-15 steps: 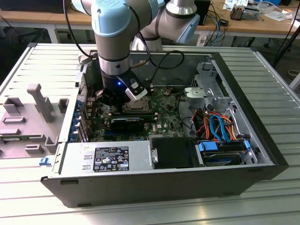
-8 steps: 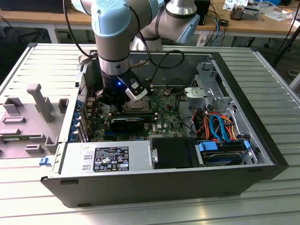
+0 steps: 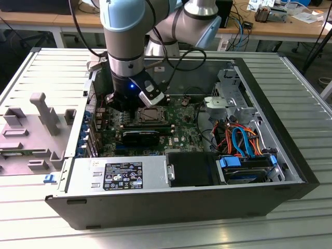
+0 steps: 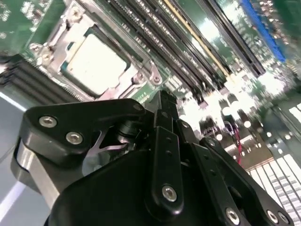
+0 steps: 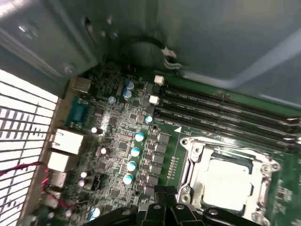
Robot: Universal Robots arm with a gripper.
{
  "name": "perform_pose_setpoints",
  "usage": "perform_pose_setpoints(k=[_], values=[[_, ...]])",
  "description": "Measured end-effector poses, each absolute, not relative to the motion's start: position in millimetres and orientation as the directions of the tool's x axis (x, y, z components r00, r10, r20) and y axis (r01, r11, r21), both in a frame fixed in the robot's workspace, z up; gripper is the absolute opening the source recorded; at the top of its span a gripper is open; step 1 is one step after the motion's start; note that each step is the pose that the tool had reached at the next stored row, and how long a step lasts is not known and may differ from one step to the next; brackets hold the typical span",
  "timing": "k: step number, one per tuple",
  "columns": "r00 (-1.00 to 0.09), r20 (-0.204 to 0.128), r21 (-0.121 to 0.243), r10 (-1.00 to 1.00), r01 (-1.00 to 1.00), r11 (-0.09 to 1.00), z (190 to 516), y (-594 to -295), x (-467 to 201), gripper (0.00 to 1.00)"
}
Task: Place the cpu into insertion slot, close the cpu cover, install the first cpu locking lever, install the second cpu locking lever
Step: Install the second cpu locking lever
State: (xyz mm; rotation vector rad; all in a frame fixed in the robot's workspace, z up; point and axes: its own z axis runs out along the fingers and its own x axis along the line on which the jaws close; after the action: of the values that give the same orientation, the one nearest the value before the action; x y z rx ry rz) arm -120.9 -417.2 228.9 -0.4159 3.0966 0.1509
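Silver-grey and dull, the cpu already sits in the insertion slot, and the cpu cover lies flat around it, its thin metal frame bordering the chip on all sides; the first wrist view shows the same arrangement, with the cpu framed by the cover on the green motherboard. In the exterior view the socket sits on the board inside the open computer case, near the long black memory slots and behind the grey power supply box. The gripper hangs just beside the socket, its black fingers drawn in close to one another with nothing seen between them, the tips low over the board next to the cover's edge; whether they touch anything there I cannot tell. In the exterior view the gripper is at the socket's side toward the exterior view's left, under the pale blue arm. Orange and blue cables lie in the case toward the exterior view's right
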Motion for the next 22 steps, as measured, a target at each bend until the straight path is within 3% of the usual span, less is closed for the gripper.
perform_pose_setpoints(k=[8, 13, 22], values=[[-0.965, -0.02, 0.086, -0.262, -0.263, 0.961, 265.7, -417.1, -118.7, 0.11], [-0.969, 0.01, -0.028, -0.248, -0.249, 0.968, 265.9, -417.2, -118.5, 0.11], [-0.986, 0.018, -0.035, -0.168, -0.169, 0.985, 265.5, -416.8, -112.8, 0.11]])
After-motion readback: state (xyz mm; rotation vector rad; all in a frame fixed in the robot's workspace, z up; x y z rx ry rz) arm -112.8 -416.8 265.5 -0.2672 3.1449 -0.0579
